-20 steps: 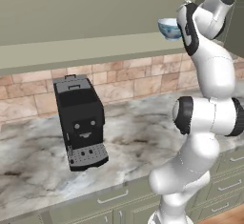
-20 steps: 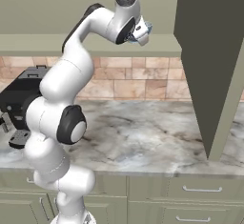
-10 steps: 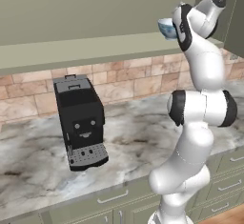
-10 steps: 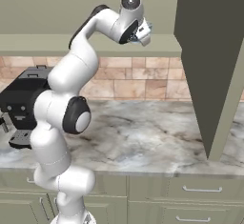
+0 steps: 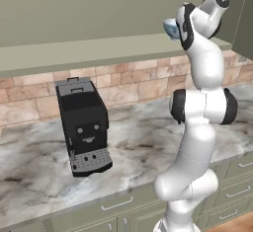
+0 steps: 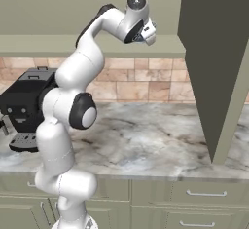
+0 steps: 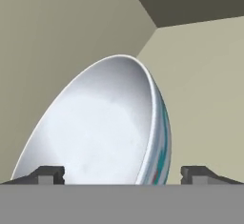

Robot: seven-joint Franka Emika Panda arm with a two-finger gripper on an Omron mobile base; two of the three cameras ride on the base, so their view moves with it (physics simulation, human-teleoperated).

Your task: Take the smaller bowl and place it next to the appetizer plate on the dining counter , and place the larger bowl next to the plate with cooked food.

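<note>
The smaller bowl (image 5: pixel 170 28), white with a blue pattern outside, sits on the olive cabinet shelf (image 5: pixel 89 48) above the counter. In the hand view the smaller bowl (image 7: pixel 102 123) looms close, pale inside, with its blue-green outside along the right edge. My gripper (image 7: pixel 124 173) is open. Its left fingertip (image 7: pixel 47 174) overlaps the bowl's lower left, while the right one stands apart from the rim. My hand (image 6: pixel 145 30) is raised to shelf height, right at the bowl. The larger bowl, both plates and the dining counter are out of view.
A black coffee machine (image 5: pixel 84 127) stands on the marble counter (image 5: pixel 138 137) backed by brick. A tall olive cabinet panel (image 6: pixel 214 67) drops down at the right of my hand. The shelf's inner walls and corner (image 7: pixel 157 27) lie close behind the bowl.
My arm has swung its elbow and upper links more upright, and the hand has edged a little nearer the bowl. The bowl has stayed on the shelf and the jaws stay wide.
</note>
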